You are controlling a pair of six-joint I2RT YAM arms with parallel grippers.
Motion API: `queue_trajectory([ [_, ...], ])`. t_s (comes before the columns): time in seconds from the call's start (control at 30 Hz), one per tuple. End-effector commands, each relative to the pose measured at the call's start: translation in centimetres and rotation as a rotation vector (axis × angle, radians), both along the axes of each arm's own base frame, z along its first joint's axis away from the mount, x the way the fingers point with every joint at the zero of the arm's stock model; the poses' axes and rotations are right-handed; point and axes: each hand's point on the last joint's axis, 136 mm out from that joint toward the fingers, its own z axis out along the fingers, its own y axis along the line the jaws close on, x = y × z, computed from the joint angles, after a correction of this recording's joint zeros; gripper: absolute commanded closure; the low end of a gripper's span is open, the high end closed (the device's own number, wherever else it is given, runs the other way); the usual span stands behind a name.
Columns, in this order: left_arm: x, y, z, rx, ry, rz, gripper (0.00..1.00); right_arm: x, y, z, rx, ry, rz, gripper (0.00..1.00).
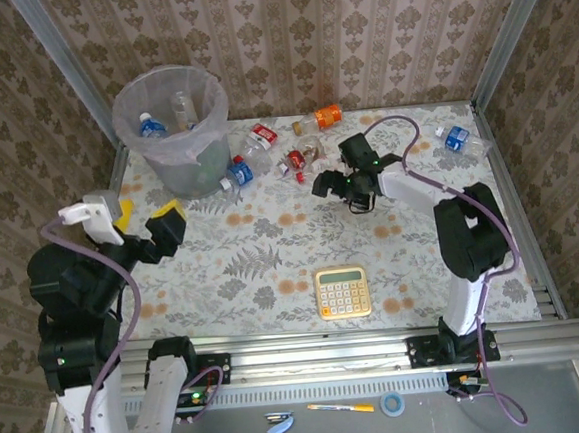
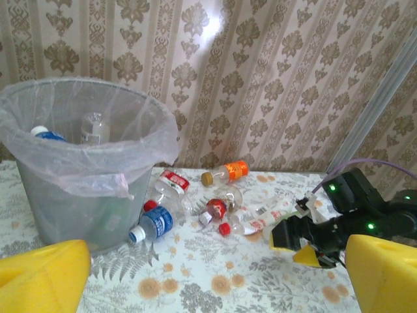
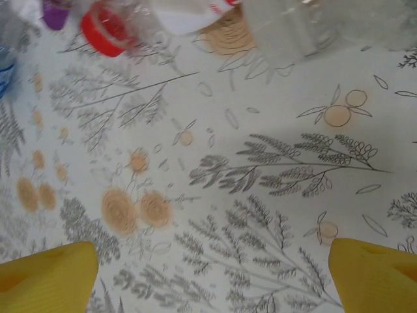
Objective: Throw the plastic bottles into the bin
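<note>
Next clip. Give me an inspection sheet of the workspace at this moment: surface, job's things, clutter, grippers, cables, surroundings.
Surface: floral tablecloth, lying flat.
Job's things: grey bin with bag liner, far left, binned bottles visible inside. Loose on the cloth: orange-label bottle, red-label bottle, blue-label bottle beside the bin, red-capped bottles, far-right bottle.
Clutter: yellow calculator; pen and tape roll on the near ledge.
Grippers: left gripper open, empty, facing the bin; right gripper open, empty, low over the cloth near the red-capped bottles.
Cables: left purple cable, right purple cable, looping along the arms.
Surroundings: patterned wallpaper, aluminium frame.
</note>
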Motion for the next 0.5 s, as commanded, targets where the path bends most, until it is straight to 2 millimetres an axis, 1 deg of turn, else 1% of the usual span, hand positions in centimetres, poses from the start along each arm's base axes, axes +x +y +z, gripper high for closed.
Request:
queue_trajectory([
  [0.0,-0.8,-0.1,-1.3,0.023,0.033,-0.008,0.0,1.9,-0.6,0.0,0.03,-0.016,-0.113,0.08],
  [0.1,-1.0,0.0,-1.3,0.031,0.03,-0.004,0.0,2.7,-1.5,-0.3,0.051,-0.017,-0.17,0.08],
  [0.17,-1.0,0.0,-1.4,0.031,0.032,-0.002,0.0,3.0,-2.1,-0.1,0.054,-0.026,-0.201,0.08],
  [0.27,-0.7,0.0,-1.6,0.026,0.037,-0.001,0.0,3.1,-3.1,0.0,0.042,-0.028,-0.235,0.08],
  [0.33,-0.5,0.0,-1.9,0.025,0.044,-0.003,0.0,2.9,-4.2,-0.2,0.039,-0.021,-0.271,0.08],
  [0.47,-0.2,0.3,-1.7,0.024,0.04,0.019,0.0,2.6,-6.7,-0.5,0.026,-0.005,-0.334,0.07],
])
